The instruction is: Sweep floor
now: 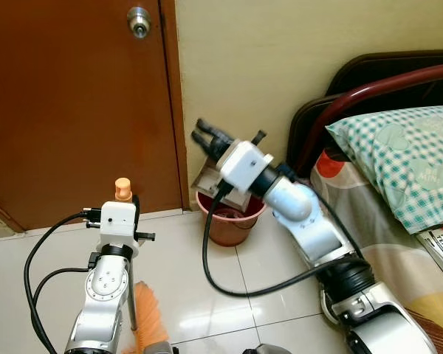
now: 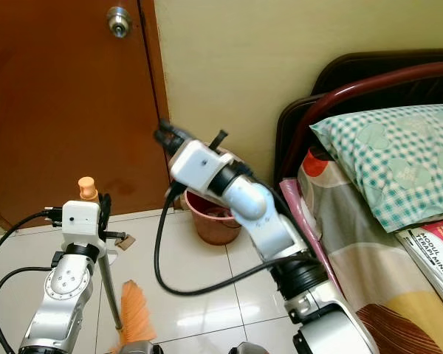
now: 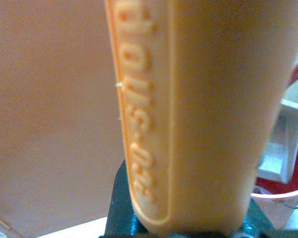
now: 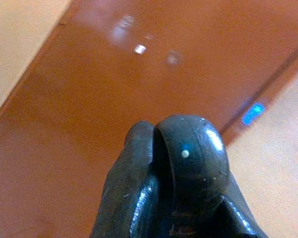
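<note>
Orange broom handle (image 3: 188, 114) inside left jaws.

Orange broom (image 1: 149, 318); brown door (image 1: 66, 96); green checked pillow (image 1: 402, 158); reddish bucket (image 1: 229, 219).

The white tiled floor (image 1: 207, 287) bears a pink bucket (image 1: 232, 221) (beside the bed (image 1: 399, 251)).
</note>
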You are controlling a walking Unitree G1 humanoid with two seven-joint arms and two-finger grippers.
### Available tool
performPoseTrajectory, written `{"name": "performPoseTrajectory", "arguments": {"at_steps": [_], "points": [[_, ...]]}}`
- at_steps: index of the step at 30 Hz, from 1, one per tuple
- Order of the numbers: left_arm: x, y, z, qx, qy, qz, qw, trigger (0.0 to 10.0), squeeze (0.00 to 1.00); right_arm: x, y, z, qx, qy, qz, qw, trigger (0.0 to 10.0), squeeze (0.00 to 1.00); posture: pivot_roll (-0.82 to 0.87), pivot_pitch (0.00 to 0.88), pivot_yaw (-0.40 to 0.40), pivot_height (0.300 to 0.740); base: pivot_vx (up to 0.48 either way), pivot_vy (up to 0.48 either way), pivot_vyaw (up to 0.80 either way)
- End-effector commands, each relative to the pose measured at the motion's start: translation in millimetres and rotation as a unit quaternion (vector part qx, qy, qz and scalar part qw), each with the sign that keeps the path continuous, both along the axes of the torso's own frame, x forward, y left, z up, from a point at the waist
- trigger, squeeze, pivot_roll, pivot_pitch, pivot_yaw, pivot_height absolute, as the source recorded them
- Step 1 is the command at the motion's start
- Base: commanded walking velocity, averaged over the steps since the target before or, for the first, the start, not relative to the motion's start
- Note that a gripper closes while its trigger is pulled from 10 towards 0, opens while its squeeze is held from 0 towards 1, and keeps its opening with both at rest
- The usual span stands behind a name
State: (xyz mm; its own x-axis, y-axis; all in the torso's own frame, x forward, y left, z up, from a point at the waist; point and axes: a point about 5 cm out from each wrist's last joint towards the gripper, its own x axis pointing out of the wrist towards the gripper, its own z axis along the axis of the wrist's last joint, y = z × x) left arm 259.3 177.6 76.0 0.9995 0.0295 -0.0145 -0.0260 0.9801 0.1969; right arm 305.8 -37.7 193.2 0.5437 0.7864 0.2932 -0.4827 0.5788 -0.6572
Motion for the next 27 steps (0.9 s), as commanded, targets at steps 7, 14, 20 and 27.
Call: {"name": "performPoseTrajectory", "arguments": {"at_steps": [7,14,20,27], "points": [[0.4,-2.4,-4.4,0.009,0.014,-0.004,1.0,10.0,0.0,1.2,-6.6,33.7,0.049,-0.085,-0.025,0.995,10.0,0.0,0.1,0.063,-0.052,0.74,0.0,0.0,0.0],[1.5,0.7,1.1,0.012,0.0,0.015,1.0,10.0,0.0,3.8,-3.3,81.5,0.116,-0.135,-0.017,0.984,10.0,0.0,0.12,0.063,-0.077,0.74,0.0,0.0,0.0],[0.7,-1.0,0.4,0.013,0.0,0.014,1.0,10.0,0.0,6.6,-1.1,105.2,0.178,-0.122,-0.011,0.976,10.0,0.0,0.13,0.046,-0.08,0.74,0.0,0.0,0.0],[6.2,-1.3,5.3,0.01,-0.012,0.023,1.0,10.0,0.0,16.5,-9.5,130.9,0.296,-0.053,-0.019,0.954,10.0,0.0,0.11,0.028,-0.085,0.74,0.0,0.0,0.0]]}}
